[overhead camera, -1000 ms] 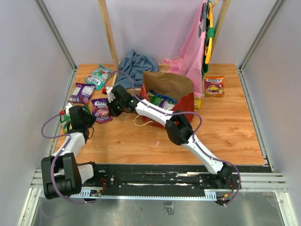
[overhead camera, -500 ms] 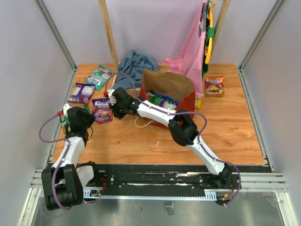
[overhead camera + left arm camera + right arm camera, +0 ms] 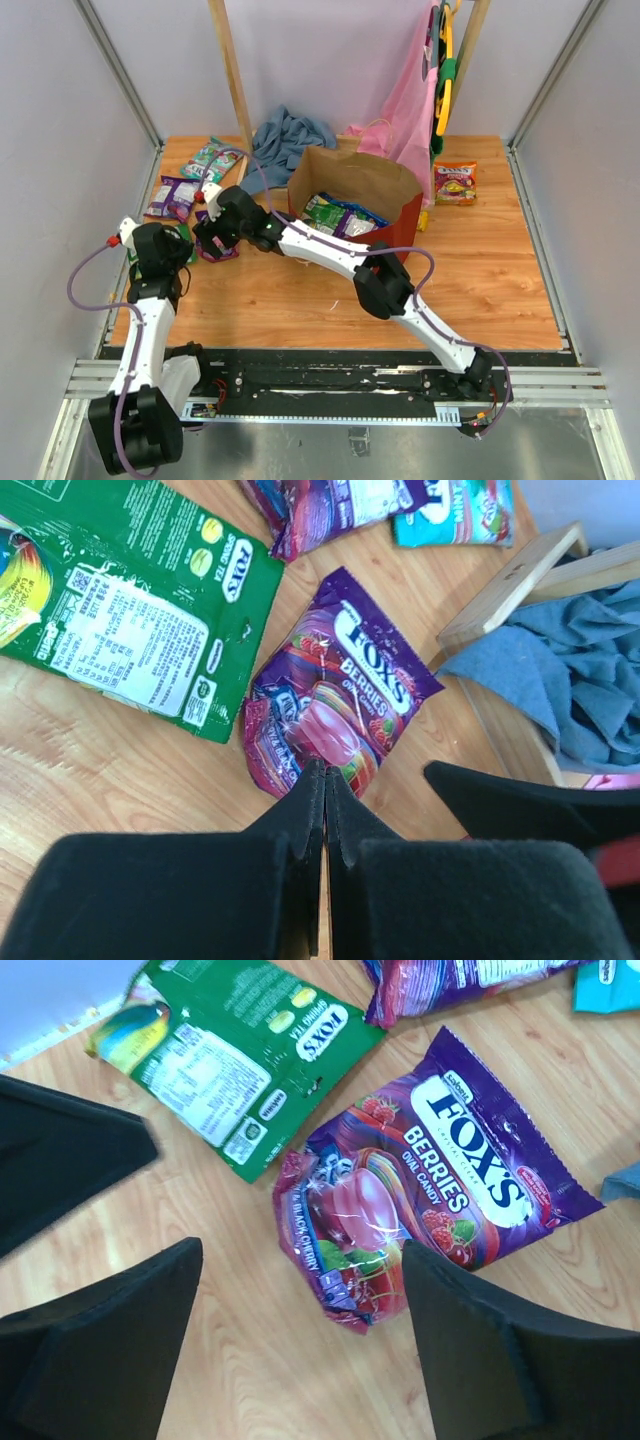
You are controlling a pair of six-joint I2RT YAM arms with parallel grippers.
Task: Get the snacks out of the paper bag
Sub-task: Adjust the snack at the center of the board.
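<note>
The right gripper (image 3: 300, 1265) just opened wide and rose above the purple packet (image 3: 420, 1210) on the table (image 3: 260, 1380), at nine o'clock from the paper bag (image 3: 398, 228). More snacks (image 3: 340, 213) wait inside. The left gripper (image 3: 322, 780) is pinched together, empty.

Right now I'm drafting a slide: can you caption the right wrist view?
Open right gripper above a purple Fox's Berries packet on the wooden table, green Fox's packet beside it.

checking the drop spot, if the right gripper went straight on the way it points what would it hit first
The purple Fox's Berries packet, lying on the table ahead of the right gripper, framed by its open fingers. Nothing shows in between, though the gap is hard to judge.
</note>
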